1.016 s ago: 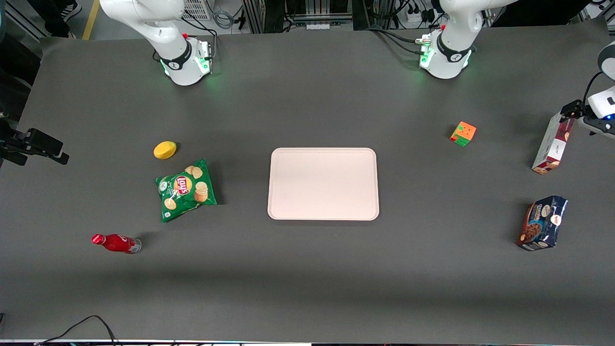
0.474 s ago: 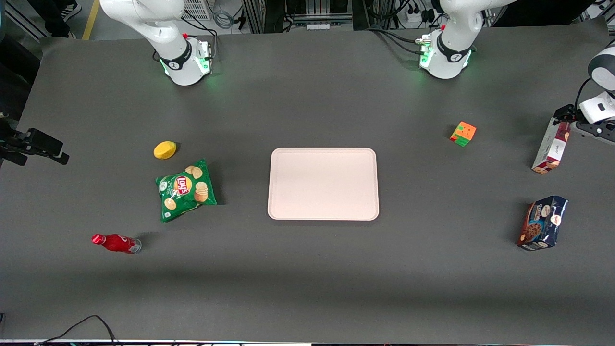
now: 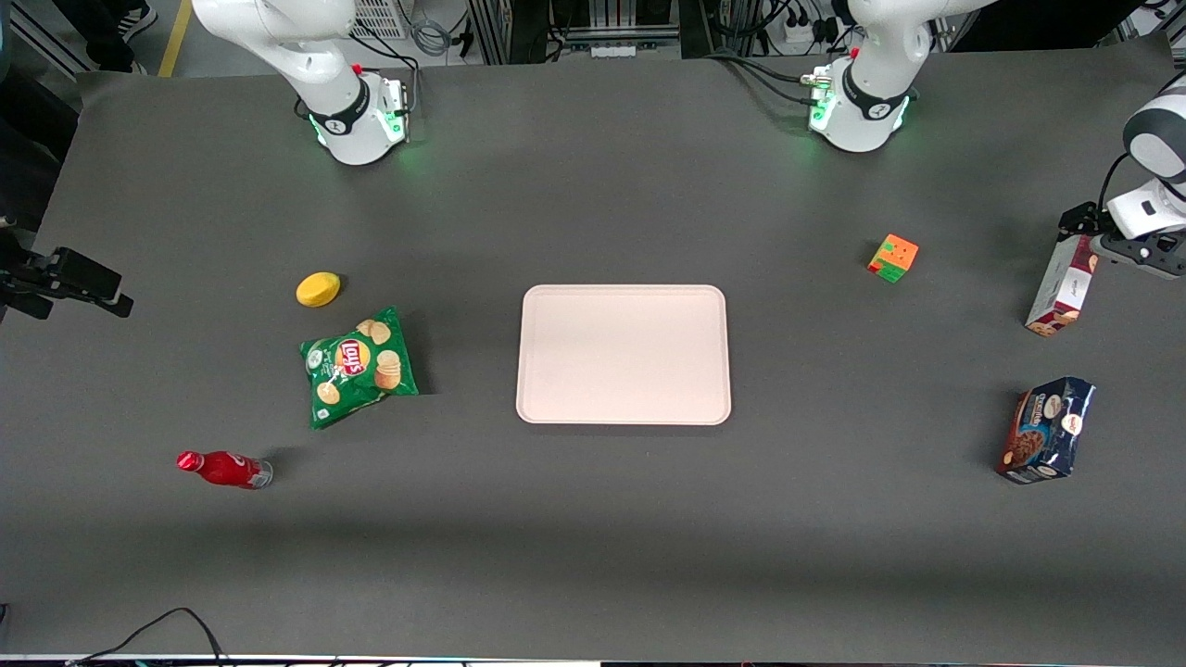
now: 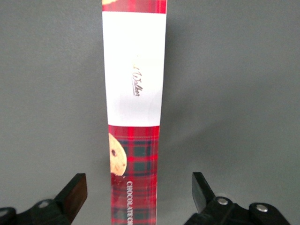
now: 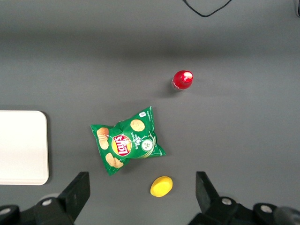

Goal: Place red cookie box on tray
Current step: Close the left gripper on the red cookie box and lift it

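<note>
The red cookie box point(image 3: 1059, 285) lies on the table at the working arm's end, a long slim carton with tartan faces and a white side panel. In the left wrist view the red cookie box point(image 4: 135, 117) runs between my two fingers with clear gaps on both sides. My gripper point(image 4: 139, 192) is open and straddles the box's end; in the front view my gripper point(image 3: 1082, 224) sits at the box's end farther from the camera. The pale pink tray point(image 3: 624, 354) lies at the table's middle, with nothing on it.
A dark blue cookie packet point(image 3: 1048, 431) lies nearer the camera than the box. A colour cube point(image 3: 893, 257) sits between box and tray. A yellow lemon point(image 3: 318, 288), green chip bag point(image 3: 358, 365) and red bottle point(image 3: 222, 468) lie toward the parked arm's end.
My gripper and wrist have come down and shifted a little toward the table's middle, over the box's end. The box itself has barely moved.
</note>
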`<act>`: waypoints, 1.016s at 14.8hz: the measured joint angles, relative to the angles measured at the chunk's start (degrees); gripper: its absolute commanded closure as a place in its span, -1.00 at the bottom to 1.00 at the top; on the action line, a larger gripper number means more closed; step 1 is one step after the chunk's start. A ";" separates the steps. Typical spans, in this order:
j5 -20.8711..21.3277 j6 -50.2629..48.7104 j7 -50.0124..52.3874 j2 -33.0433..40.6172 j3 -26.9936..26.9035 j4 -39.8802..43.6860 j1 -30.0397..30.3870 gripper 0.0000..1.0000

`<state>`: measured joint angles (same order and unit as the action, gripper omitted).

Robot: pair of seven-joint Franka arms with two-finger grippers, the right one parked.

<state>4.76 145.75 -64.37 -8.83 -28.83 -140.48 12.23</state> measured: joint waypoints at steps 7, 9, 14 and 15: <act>-1.77 3.91 -0.23 -4.04 0.03 -0.14 0.05 -0.24; -3.72 4.22 -1.89 -4.47 0.03 -0.14 0.08 0.28; -8.69 4.71 -6.73 -5.12 0.02 -0.09 0.18 1.00; -8.70 4.70 -6.79 -5.12 0.01 -0.05 0.19 1.00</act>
<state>-3.94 150.46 -71.16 -13.95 -28.82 -140.52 12.42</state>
